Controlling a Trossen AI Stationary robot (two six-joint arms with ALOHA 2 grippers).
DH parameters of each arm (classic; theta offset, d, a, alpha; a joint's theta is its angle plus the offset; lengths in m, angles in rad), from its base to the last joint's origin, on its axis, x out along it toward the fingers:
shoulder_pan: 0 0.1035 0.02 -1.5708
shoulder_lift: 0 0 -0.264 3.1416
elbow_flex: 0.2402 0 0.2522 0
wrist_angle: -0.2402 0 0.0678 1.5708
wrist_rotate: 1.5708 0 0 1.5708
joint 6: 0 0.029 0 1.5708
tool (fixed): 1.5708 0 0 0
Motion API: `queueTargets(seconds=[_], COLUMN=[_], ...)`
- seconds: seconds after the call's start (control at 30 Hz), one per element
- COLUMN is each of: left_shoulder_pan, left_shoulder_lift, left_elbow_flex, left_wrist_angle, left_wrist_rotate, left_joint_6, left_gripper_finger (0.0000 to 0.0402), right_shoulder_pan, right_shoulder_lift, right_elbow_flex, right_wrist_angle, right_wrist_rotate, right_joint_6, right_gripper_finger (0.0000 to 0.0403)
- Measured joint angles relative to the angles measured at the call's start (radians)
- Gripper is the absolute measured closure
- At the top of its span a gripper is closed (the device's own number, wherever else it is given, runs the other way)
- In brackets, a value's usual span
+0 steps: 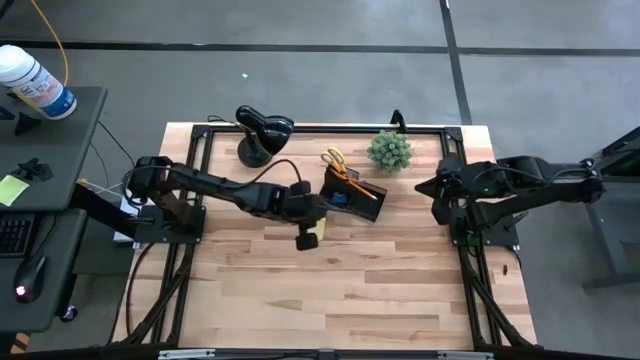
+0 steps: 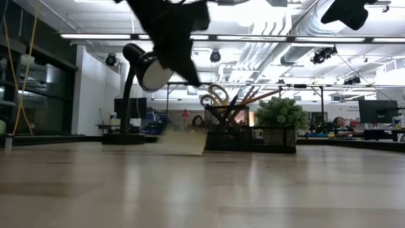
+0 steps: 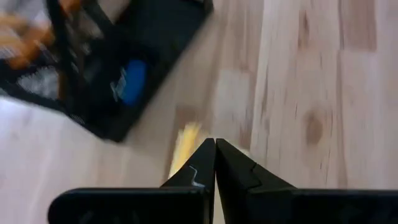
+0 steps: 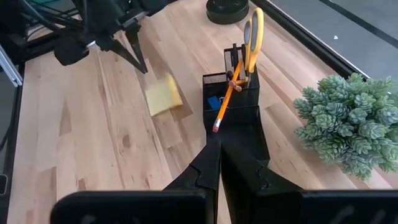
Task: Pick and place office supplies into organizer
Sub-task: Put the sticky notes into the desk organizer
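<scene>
The yellow sticky-note pad [image 4: 163, 94] tilts up from the wooden table [image 1: 350, 290], just on the near side of the organizer [image 4: 233, 106]. My left gripper [image 4: 140, 65] hangs shut above the pad, slanting down, with nothing between its fingers [image 3: 215, 149]. The black mesh organizer [image 1: 355, 188] holds yellow-handled scissors [image 4: 254, 31], pencils [image 4: 225, 99] and a small blue block [image 3: 132, 81]. My right gripper [image 4: 219, 149] waits shut and empty, raised over the table's right side [image 1: 438, 190].
A black desk lamp [image 1: 262, 130] stands at the far edge, left of the organizer. A small green potted plant [image 1: 389, 150] stands to the organizer's right. The near half of the table is bare wood.
</scene>
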Motion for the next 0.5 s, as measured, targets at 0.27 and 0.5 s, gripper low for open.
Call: queueTargets(seconds=[0.27,0.5], left_shoulder_pan=[0.0,0.0], left_shoulder_lift=[0.0,0.0], left_elbow_flex=[0.118,0.132], left_wrist_angle=[-0.016,-0.116], left_wrist_rotate=[-0.022,-0.016], left_joint_6=[0.079,0.131], left_gripper_finger=[0.0402,0.0401], right_shoulder_pan=[0.0,0.0], right_shoulder_lift=[-0.025,-0.023], right_elbow_flex=[0.0,0.0], right_wrist_angle=[-0.005,-0.011], right_wrist_rotate=[0.014,0.008], right_joint_6=[0.0,-0.014], right_gripper_finger=[0.0392,0.0392])
